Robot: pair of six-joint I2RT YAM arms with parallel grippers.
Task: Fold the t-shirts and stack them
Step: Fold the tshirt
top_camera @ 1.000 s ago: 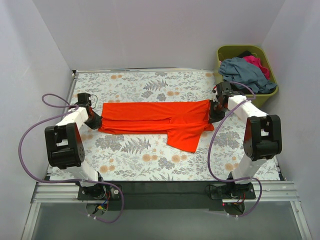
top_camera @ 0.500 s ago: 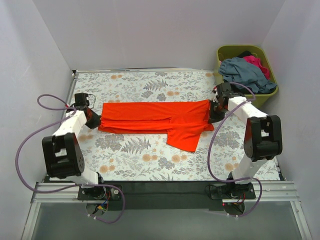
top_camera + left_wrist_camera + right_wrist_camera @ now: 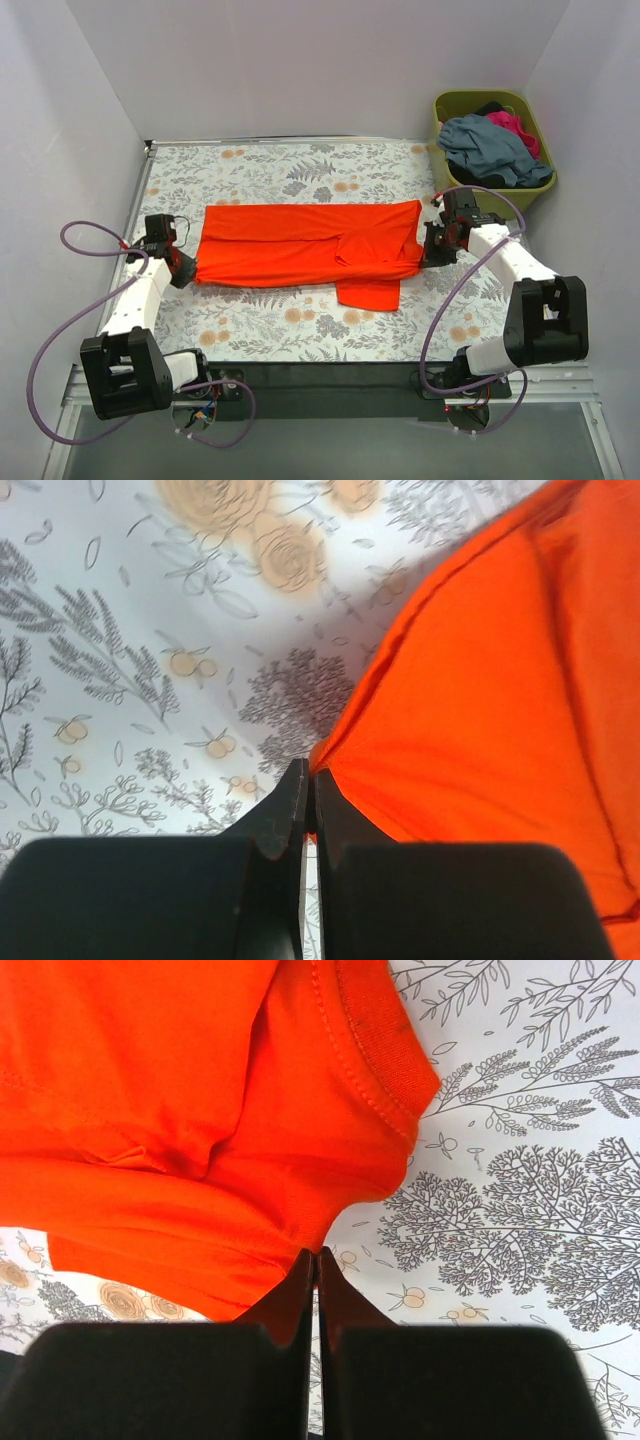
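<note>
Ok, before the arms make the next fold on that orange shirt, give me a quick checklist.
1. Left gripper shut on the orange t-shirt's left edge: ok.
2. Right gripper shut on its right edge: ok.
3. Shirt lying flat: not ok, a sleeve sticks out on the near side.
4. Other shirts in the basket, apart from it: ok.
5. How deep each grip bites: cannot tell.
</note>
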